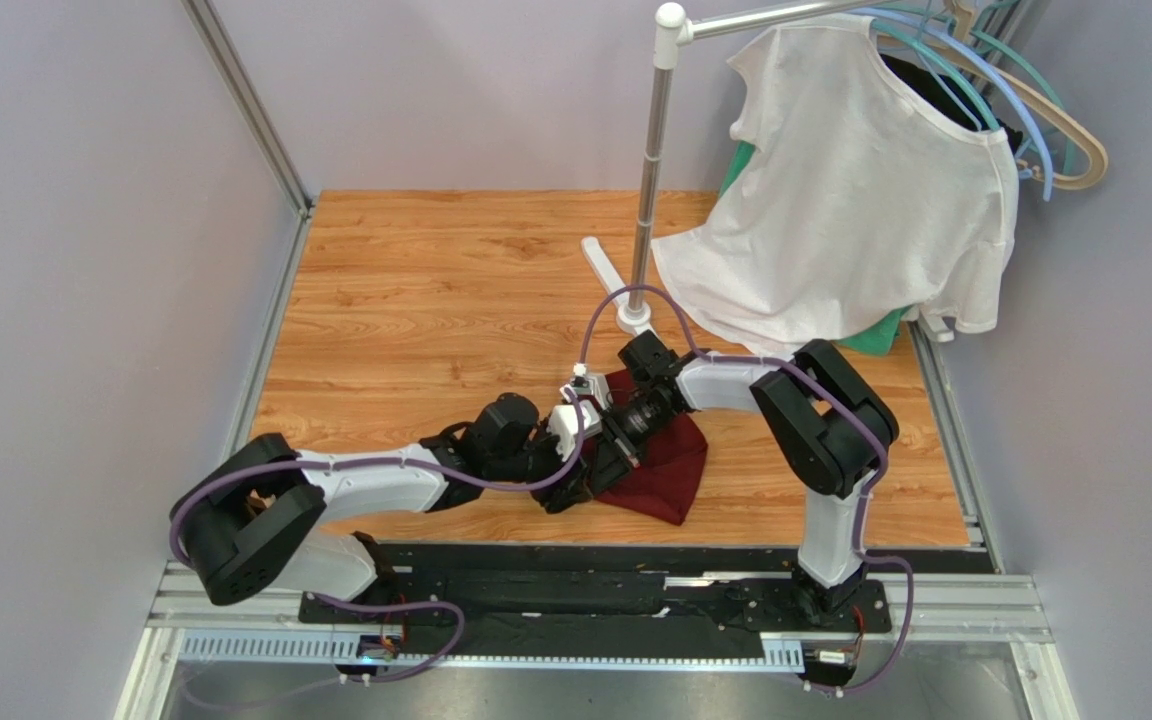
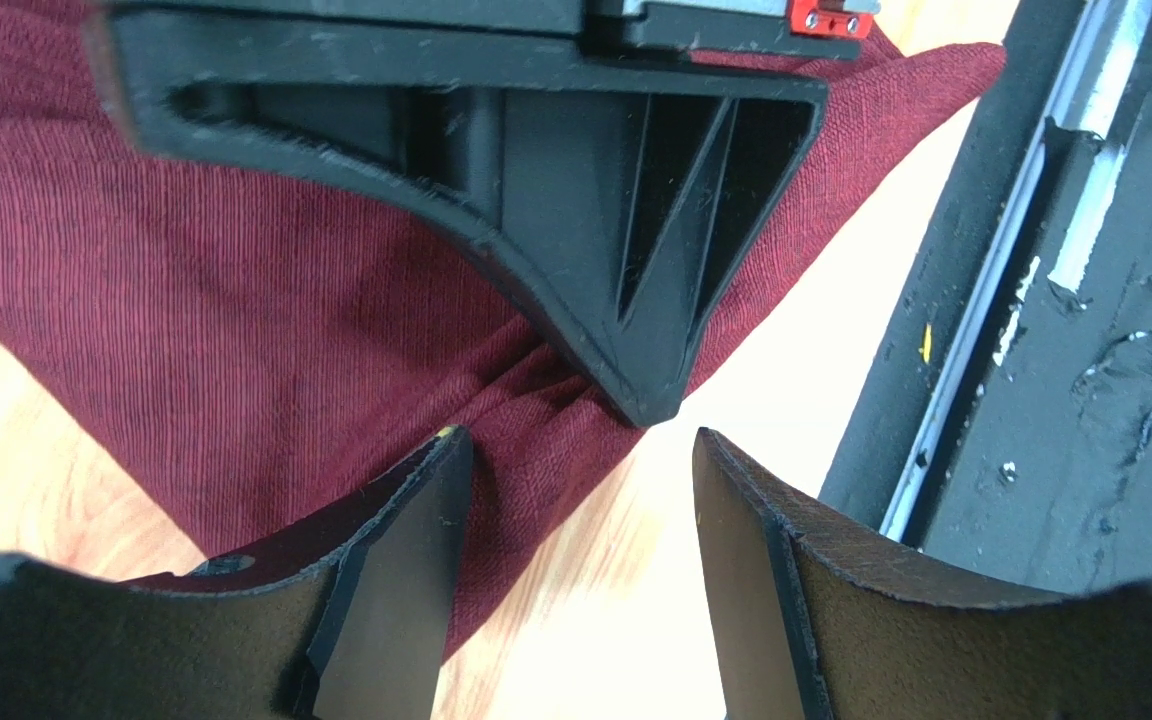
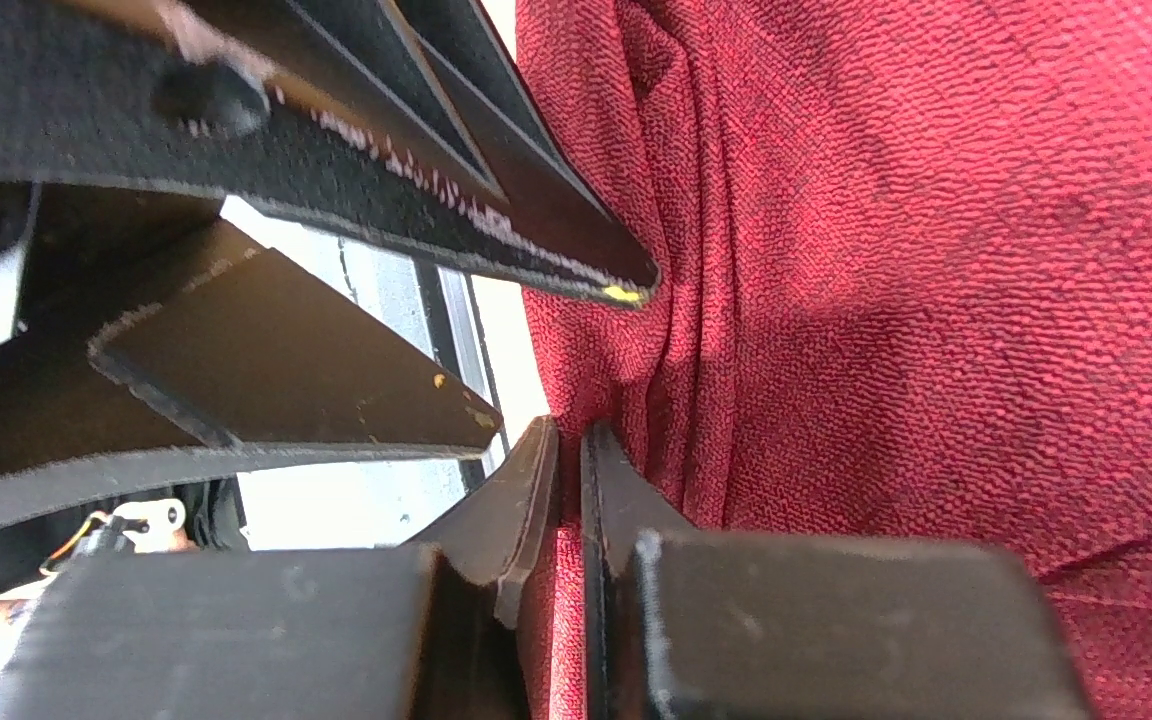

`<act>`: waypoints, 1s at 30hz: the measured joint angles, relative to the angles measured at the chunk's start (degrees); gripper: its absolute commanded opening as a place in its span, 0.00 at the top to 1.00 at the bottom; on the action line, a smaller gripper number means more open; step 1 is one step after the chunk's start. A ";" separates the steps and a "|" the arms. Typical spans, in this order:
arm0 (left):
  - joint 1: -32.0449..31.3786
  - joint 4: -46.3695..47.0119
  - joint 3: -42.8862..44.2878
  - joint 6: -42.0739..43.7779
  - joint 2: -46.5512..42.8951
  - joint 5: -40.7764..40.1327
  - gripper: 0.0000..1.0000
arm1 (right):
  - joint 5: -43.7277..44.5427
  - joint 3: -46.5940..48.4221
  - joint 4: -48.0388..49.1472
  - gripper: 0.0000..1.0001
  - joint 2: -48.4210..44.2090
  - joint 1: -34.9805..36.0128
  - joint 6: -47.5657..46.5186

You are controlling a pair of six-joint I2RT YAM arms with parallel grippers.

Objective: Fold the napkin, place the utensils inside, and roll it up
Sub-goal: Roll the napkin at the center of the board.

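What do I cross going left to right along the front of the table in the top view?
left arm's elbow → napkin → right arm's elbow

The left arm [image 1: 372, 483] lies low and extended toward centre, and the fingers of the left hand [image 2: 582, 495] stand apart. The right arm [image 1: 823, 420] is bent sharply at the elbow and reaches inward. The right hand [image 3: 570, 480] is closed, pinching a fold of the dark maroon-red cloth napkin [image 3: 913, 300] just beside the left hand.
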 measured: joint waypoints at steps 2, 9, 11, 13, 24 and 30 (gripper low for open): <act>-0.33 -0.35 0.79 0.22 0.81 -0.35 0.35 | -0.63 0.26 -0.37 1.00 0.37 -0.37 -0.26; -1.66 -2.51 2.62 1.09 2.84 -2.14 0.46 | -2.86 0.94 -1.46 1.00 1.84 -1.64 -0.92; -2.34 -3.65 3.67 1.38 3.67 -3.32 0.51 | -3.37 0.96 -1.92 1.00 2.16 -1.95 -1.05; -2.97 -4.79 4.59 1.62 4.31 -4.57 0.58 | -4.07 0.96 -2.45 1.00 2.58 -2.40 -1.16; -5.70 -7.39 7.54 1.92 6.84 -7.30 0.85 | -4.72 1.44 -3.69 1.00 3.52 -3.91 -1.64; -5.77 -8.09 8.72 2.01 7.89 -7.34 0.88 | -4.26 1.31 -3.45 0.73 3.39 -4.52 -0.72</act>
